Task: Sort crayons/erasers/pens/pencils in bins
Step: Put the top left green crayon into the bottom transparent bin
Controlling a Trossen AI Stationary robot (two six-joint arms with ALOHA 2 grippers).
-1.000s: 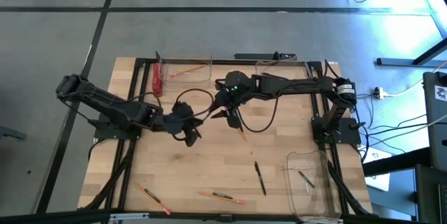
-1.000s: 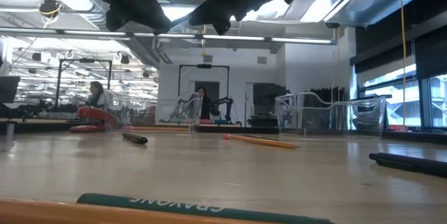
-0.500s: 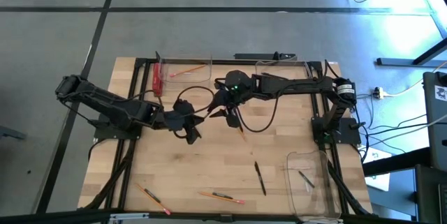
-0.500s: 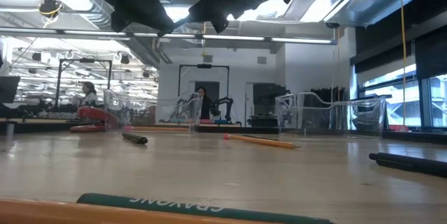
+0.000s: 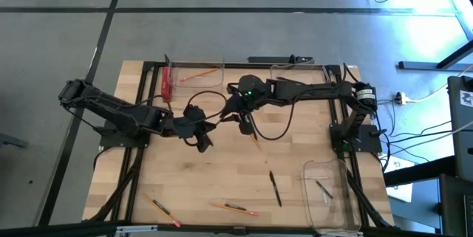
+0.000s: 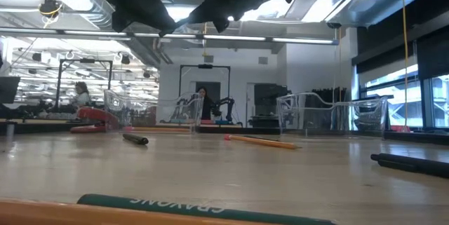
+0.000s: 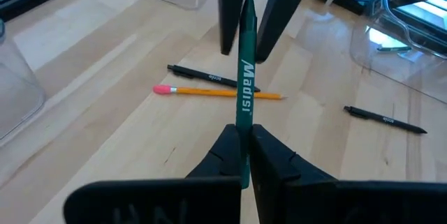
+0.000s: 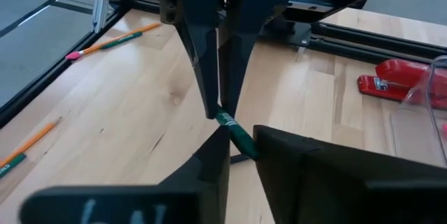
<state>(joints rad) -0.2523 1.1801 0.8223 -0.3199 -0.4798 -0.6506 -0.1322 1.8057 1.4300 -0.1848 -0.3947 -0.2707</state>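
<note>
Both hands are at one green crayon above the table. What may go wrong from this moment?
1. The left hand is shut on the green crayon while the right hand closes around its far end. If they pull differently, the crayon may bend or slip.
2. If it drops, it may land beside the pencil and black pen lying below, outside any bin.
</note>
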